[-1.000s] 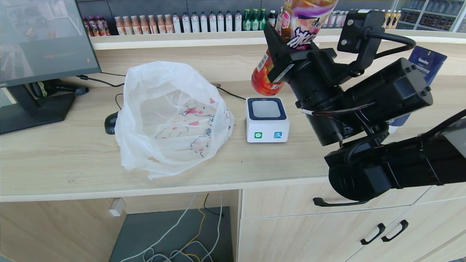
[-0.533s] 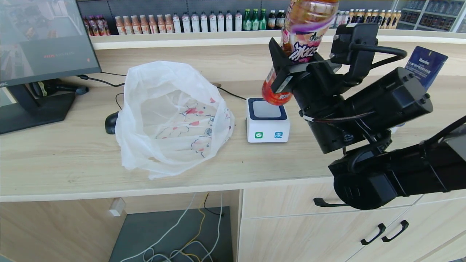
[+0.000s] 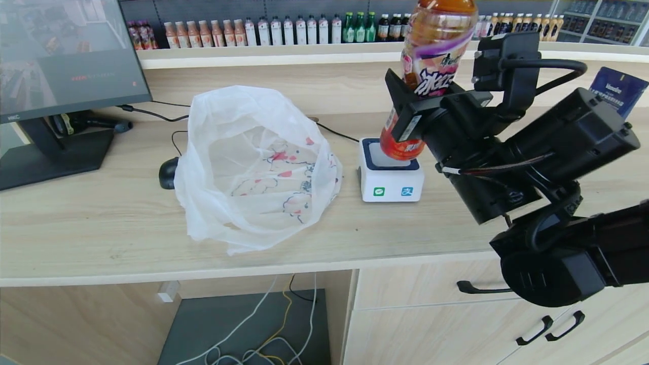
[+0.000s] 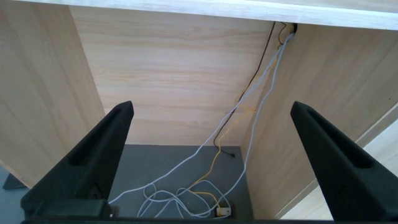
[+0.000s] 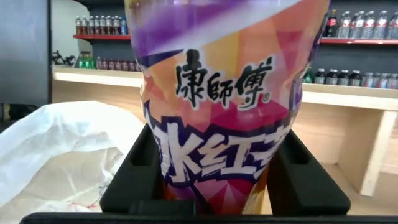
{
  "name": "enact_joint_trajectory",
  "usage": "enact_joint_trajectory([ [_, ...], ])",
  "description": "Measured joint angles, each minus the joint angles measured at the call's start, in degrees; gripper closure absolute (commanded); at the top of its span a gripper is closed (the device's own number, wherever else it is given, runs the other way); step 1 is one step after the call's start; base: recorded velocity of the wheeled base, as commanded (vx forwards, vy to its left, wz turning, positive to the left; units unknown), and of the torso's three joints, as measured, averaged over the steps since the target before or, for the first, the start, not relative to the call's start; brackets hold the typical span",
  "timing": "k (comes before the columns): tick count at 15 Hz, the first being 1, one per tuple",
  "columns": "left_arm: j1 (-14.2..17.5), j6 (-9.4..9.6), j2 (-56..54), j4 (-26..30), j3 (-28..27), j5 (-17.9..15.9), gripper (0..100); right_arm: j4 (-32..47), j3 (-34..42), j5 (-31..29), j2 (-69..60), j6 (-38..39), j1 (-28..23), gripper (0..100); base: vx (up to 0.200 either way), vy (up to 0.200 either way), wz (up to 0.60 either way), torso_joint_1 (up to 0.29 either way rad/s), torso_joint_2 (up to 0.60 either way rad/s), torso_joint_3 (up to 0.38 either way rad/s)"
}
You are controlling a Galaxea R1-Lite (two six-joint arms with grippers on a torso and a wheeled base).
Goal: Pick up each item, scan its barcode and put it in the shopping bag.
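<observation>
Bottle (image 3: 436,50) now low over scanner (image 3: 390,188), between right pincer (image 3: 425,90) fingers

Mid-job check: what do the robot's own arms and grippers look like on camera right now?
Right arm: matte black, chunky cylindrical segments, a black cable looping over the wrist camera bracket, thin wires along the wrist. Right gripper: black, flat wedge-shaped fingers. Left gripper: same black tapered fingers.

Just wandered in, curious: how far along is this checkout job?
Done: the bottle is picked up, clamped in the right gripper. In hand: its lower end hangs over the scanner. Left: it is not yet in the shopping bag.
</observation>
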Motion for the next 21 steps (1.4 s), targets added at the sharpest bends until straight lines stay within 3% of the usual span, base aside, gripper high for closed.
enact_joint_trajectory([
  [10,0.1,-0.02,0.0,0.0,0.0,0.0,0,-0.3,1.1,-0.1,-0.4,0.2,-0.2,100,0.000,0.200,0.00,0.004,0.00,0.002],
  [21,0.1,0.17,0.0,0.0,0.0,0.0,0,2.3,1.7,0.1,0.4,1.0,-0.1,100,0.000,0.000,0.00,0.000,0.00,0.000],
])
